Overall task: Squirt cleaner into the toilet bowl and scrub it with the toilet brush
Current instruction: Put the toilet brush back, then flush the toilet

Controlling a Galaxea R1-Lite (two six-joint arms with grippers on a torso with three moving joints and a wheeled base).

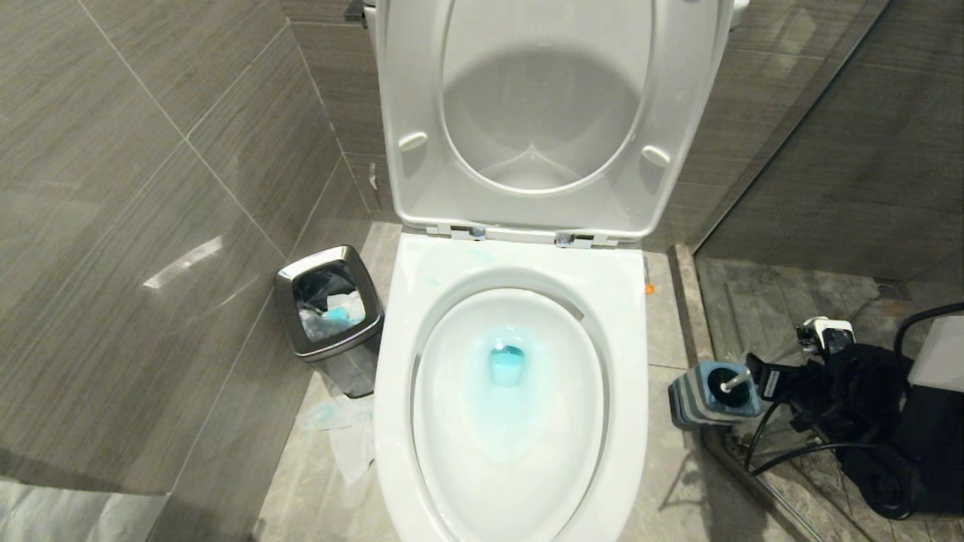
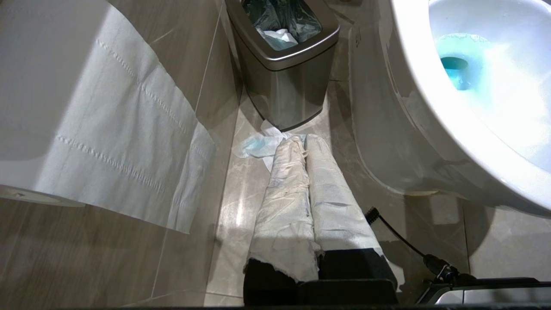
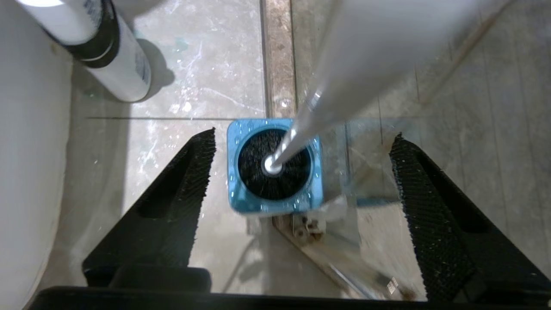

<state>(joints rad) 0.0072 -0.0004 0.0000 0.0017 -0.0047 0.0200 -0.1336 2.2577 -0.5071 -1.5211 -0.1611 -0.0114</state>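
Grey stone-tile floor (image 1: 678, 482), glossy and scuffed. At its left edge, against the wall, a steel bin (image 1: 331, 316) with a dark liner. Just in front of the bin, crumpled tissue (image 1: 343, 433) stained pale blue, lying flat on the tiles. In the middle, the toilet (image 1: 512, 391), base hidden. To the right, beside a raised stone strip (image 1: 687, 301), a blue-topped brush holder (image 1: 712, 391) with the brush (image 3: 297, 133) standing in it. Near the toilet's side, a white tube (image 3: 116, 56), resting on the tiles. Black cables (image 1: 783, 452) along the right edge.
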